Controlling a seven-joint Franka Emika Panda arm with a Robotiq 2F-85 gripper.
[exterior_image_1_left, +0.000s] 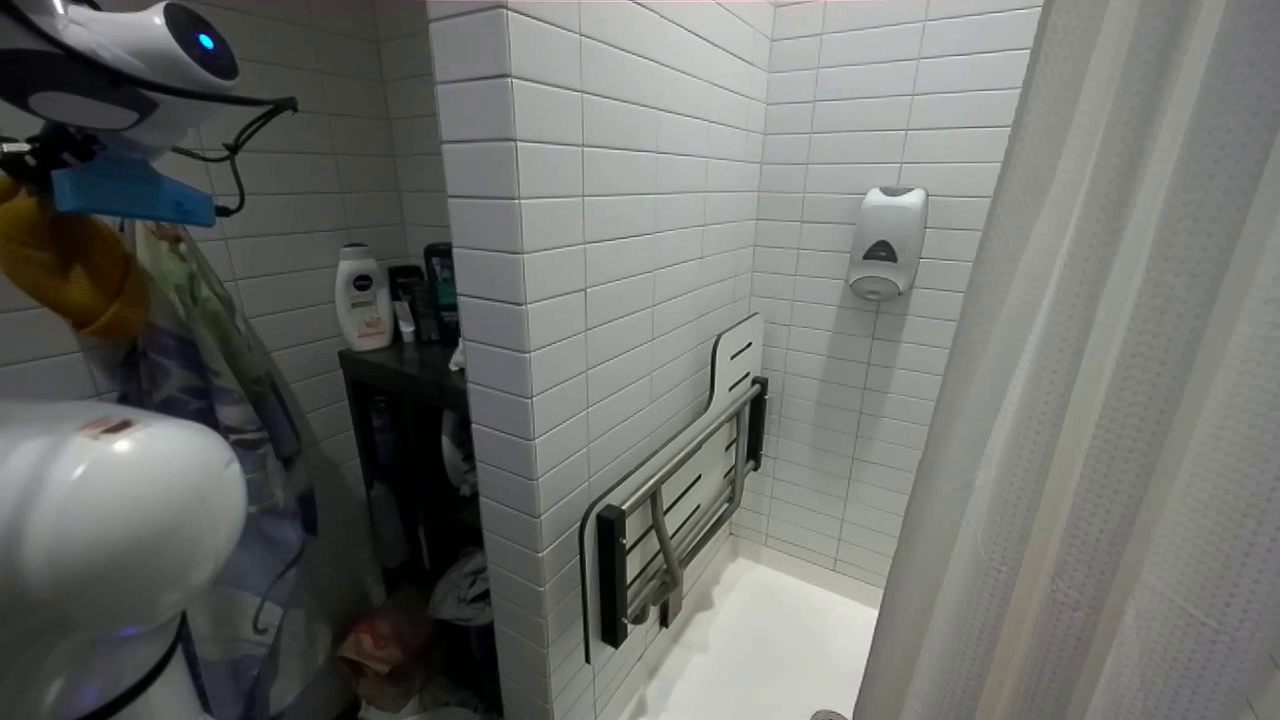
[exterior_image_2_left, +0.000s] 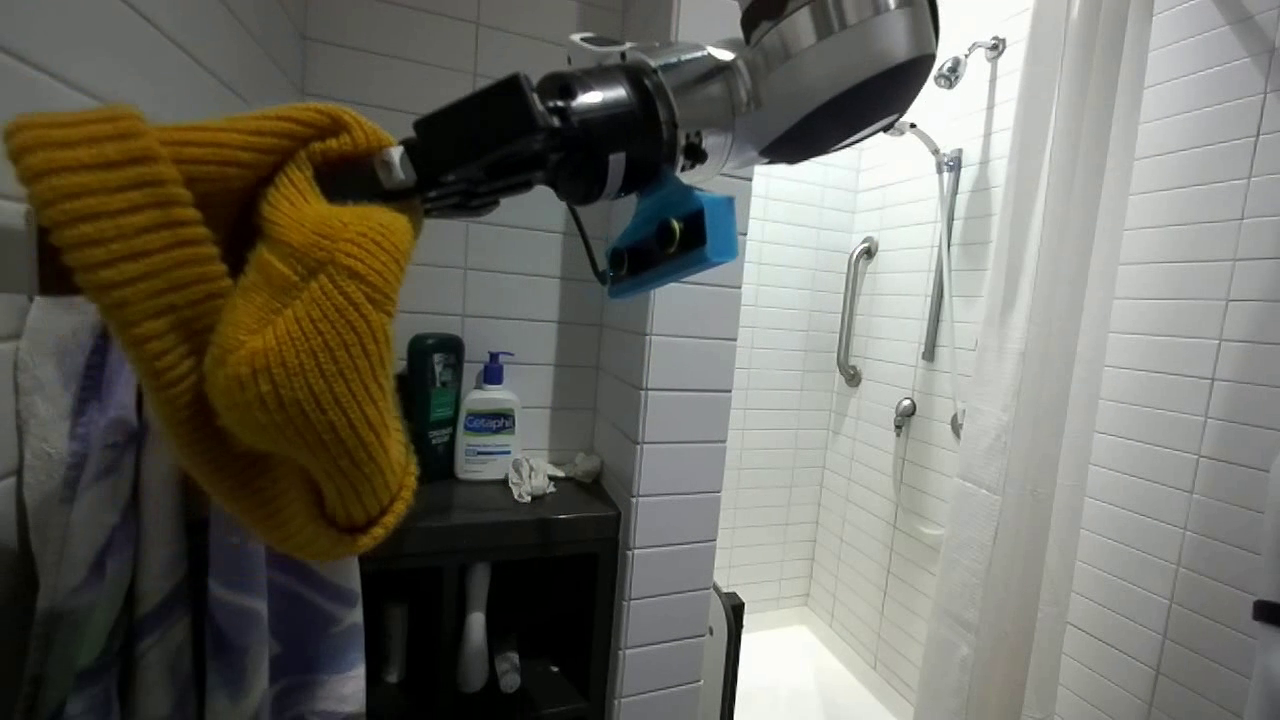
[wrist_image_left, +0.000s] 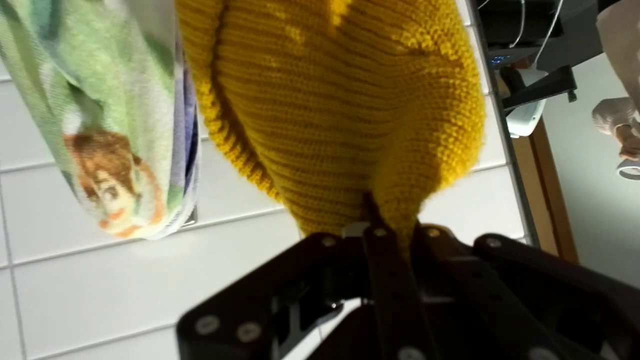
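A mustard-yellow ribbed knit hat (exterior_image_2_left: 330, 400) hangs from my gripper (exterior_image_2_left: 365, 180), which is shut on a pinched fold of it. In the wrist view the hat (wrist_image_left: 325, 115) fills the upper middle, and its fold runs down between the fingers of the gripper (wrist_image_left: 400, 237). The fingertips are partly buried in the knit. Behind and below the hat hangs a patterned towel (exterior_image_2_left: 80, 450) in white and purple. Its green upper part (wrist_image_left: 120, 90) shows close by at the wrist view's left. An exterior view catches only part of the hat (exterior_image_1_left: 80, 270) at its left edge.
A black shelf (exterior_image_2_left: 490, 515) bears a Cetaphil bottle (exterior_image_2_left: 488, 435), a dark green bottle (exterior_image_2_left: 434, 410), crumpled tissue (exterior_image_2_left: 530, 478) and a white bottle (exterior_image_1_left: 363, 305). A tiled wall end (exterior_image_1_left: 530, 330) separates it from the shower, with a folded seat (exterior_image_1_left: 690, 490) and a curtain (exterior_image_1_left: 1080, 400).
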